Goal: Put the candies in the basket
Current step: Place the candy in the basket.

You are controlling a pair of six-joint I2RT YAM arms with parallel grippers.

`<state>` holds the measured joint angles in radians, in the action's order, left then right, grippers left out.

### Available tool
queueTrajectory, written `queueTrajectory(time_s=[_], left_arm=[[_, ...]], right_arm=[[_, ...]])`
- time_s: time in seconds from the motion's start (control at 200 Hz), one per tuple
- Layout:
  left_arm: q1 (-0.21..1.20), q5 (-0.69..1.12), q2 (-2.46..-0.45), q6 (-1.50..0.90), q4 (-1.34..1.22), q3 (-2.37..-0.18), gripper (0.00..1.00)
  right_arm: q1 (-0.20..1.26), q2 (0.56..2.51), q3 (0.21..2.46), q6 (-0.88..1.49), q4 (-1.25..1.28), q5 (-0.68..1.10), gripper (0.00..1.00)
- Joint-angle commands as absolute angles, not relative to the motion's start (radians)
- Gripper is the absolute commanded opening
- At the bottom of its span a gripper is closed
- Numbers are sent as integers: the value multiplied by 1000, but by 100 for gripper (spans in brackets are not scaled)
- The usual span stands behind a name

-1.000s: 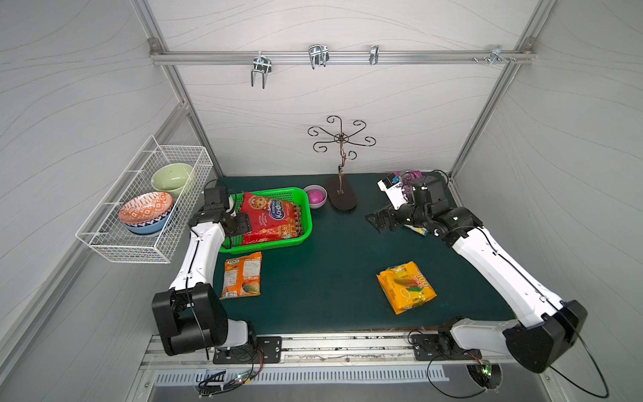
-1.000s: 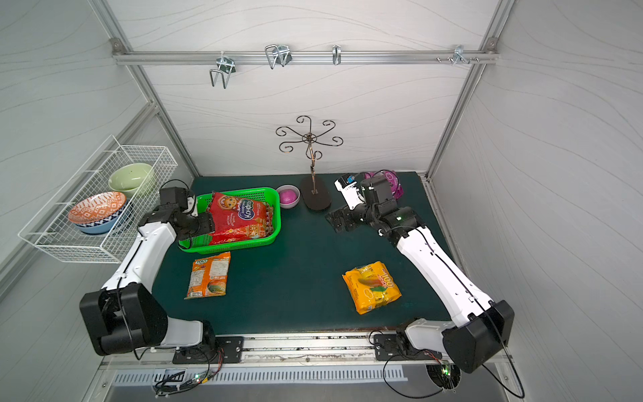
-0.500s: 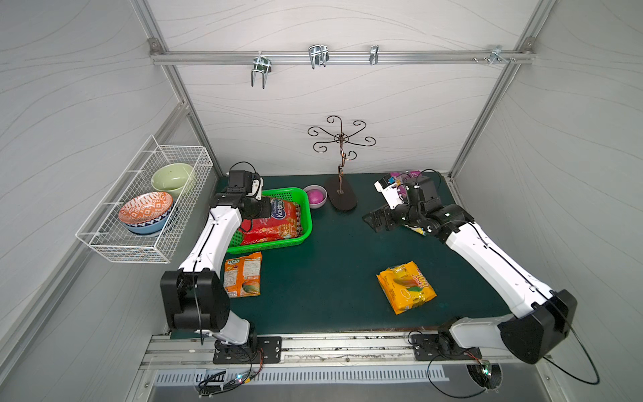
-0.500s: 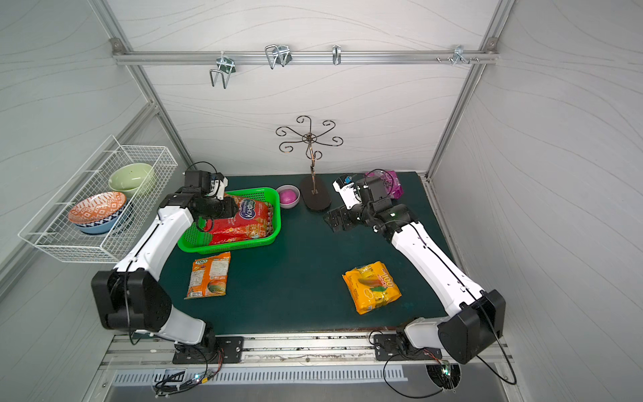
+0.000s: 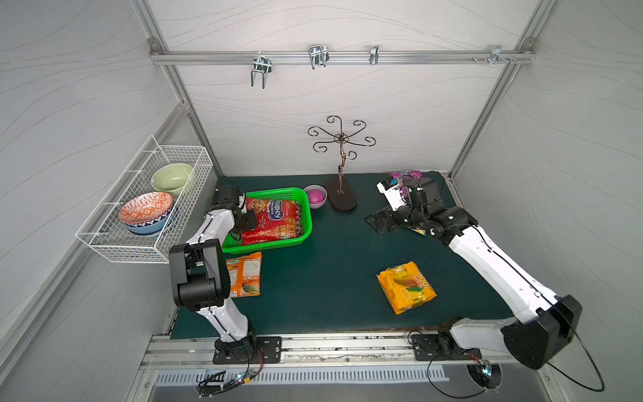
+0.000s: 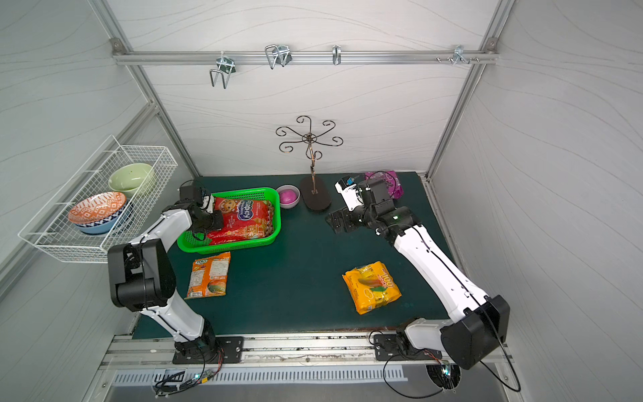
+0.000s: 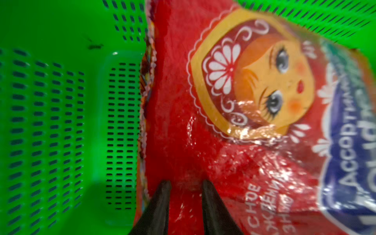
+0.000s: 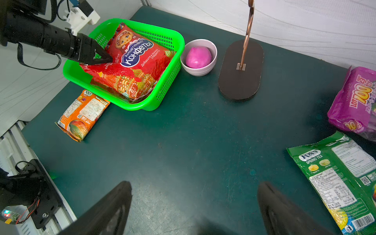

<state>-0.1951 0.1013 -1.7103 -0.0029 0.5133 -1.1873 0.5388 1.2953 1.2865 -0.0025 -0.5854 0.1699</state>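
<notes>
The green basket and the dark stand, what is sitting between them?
A small bowl holding a pink ball sits between the basket and the stand; both top views show it.

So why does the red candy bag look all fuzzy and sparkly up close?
Left wrist view: the red candy bag sits very near the lens, so its print blurs and glare glints off the plastic; right wrist view: that bag looks sharp, the right tool blurry.

The dark green worktop (image 5: 330, 264) carries the green basket (image 5: 264, 246) beneath the left tool (image 7: 185, 183), with an orange bag (image 5: 245, 278) just beside it. A small bowl (image 8: 198, 71) and an oval stand base (image 5: 341, 200) sit between the two tools. A green bag (image 8: 337, 179) and a purple bag (image 8: 354, 105) lie beside the right tool (image 8: 194, 184), and a yellow bag (image 5: 405, 287) lies well in front of it.
</notes>
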Motion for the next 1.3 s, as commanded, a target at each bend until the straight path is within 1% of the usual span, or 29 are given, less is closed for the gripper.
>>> queueTrajectory(time_s=[0.0, 0.085, 0.125, 0.17, 0.225, 0.295, 0.37, 0.49, 0.55, 0.595, 0.67, 0.745, 0.805, 0.87, 0.93, 1.02, 1.081, 1.146, 1.296], left_arm=[[-190, 69, -1768, 11, 508, -1182, 31], [-185, 71, -1820, -5, 516, -1208, 31], [-181, 68, -1839, -4, 520, -1217, 32], [-173, 62, -1852, -2, 528, -1227, 32], [-170, 64, -1858, 0, 530, -1228, 32], [-168, 70, -1855, 10, 519, -1216, 33], [-170, 52, -1864, 28, 519, -1219, 33], [-212, 42, -1855, 45, 526, -1223, 33], [-233, 55, -1831, 57, 529, -1217, 34], [-240, 52, -1809, 76, 531, -1211, 34], [-241, 55, -1768, 107, 535, -1200, 36], [-241, 63, -1733, 126, 537, -1192, 37], [-241, 64, -1713, 140, 544, -1188, 37], [-241, 74, -1695, 154, 559, -1190, 38], [-242, 88, -1682, 166, 585, -1196, 38], [-241, 111, -1660, 183, 622, -1200, 39], [-240, 119, -1641, 192, 642, -1199, 39], [-240, 135, -1610, 212, 658, -1191, 39], [-239, 224, -1526, 235, 668, -1162, 40]], right_arm=[[537, 1316, 1286, 51, -573, 185, 99], [539, 1367, 1313, 121, -575, 263, 99], [551, 1400, 1332, 168, -588, 270, 99], [583, 1444, 1354, 232, -607, 224, 98], [625, 1480, 1366, 258, -608, 206, 97], [713, 1528, 1373, 300, -580, 108, 96], [788, 1584, 1399, 339, -546, 49, 95], [868, 1714, 1500, 395, -551, 3, 82], [893, 1784, 1572, 416, -573, -14, 80], [908, 1848, 1634, 437, -592, -26, 75], [920, 1932, 1708, 480, -596, -50, 74], [920, 2006, 1778, 535, -605, -112, 63], [920, 2079, 1850, 578, -629, -175, 51], [922, 2152, 1937, 592, -670, -215, 46], [923, 2219, 2010, 602, -711, -245, 46], [925, 2277, 2074, 603, -731, -240, 46], [927, 2291, 2077, 602, -721, -227, 47], [927, 2304, 2074, 613, -718, -216, 45], [927, 2318, 2060, 644, -722, -211, 42]])
